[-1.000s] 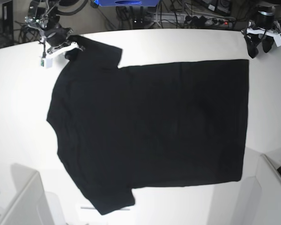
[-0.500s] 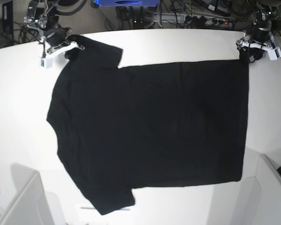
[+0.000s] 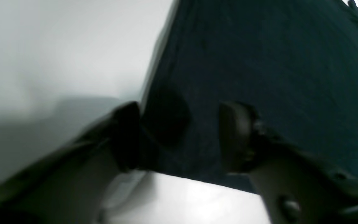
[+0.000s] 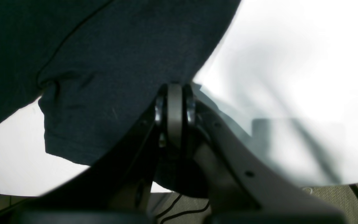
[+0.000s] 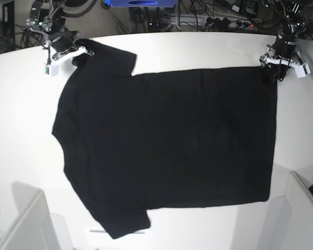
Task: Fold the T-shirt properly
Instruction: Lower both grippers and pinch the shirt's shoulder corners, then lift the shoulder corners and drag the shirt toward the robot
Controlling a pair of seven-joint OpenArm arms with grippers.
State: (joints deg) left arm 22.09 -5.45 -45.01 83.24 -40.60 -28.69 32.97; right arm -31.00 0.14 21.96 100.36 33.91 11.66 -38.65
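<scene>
While the right gripper (image 5: 75, 53) hasn't budged since 1 s ago, the left gripper (image 5: 278, 72) has come in from off the table (image 5: 198, 47) edge and down onto the hem corner of the T-shirt (image 5: 167, 140). Half a sec back it was just reaching that corner; now it sits a bit lower on it.

Left wrist view: left gripper (image 3: 179, 137) fingers spread, not pinching yet. One finger (image 3: 126, 140) is at the cloth's side edge on the table side, the other finger (image 3: 238, 137) is over the fabric, so the shirt corner (image 3: 259, 62) lies betw. them. Contact w/ cloth can't be told, pic is blurry.

Right wrist view: right gripper (image 4: 174, 116) pressed together, clamped on the sleeve edge of the shirt (image 4: 104, 62); sleeve hem runs off to one side of the fingers, bare white table (image 4: 291, 62) on the other side.

Shirt: black, plain side up, no print showing. Laid flat and spread across the table betw. the two grippers, unfolded, both short sleeves out, only faint wrinkles. Far sleeve and far hem corner are well apart from both grippers.
</scene>
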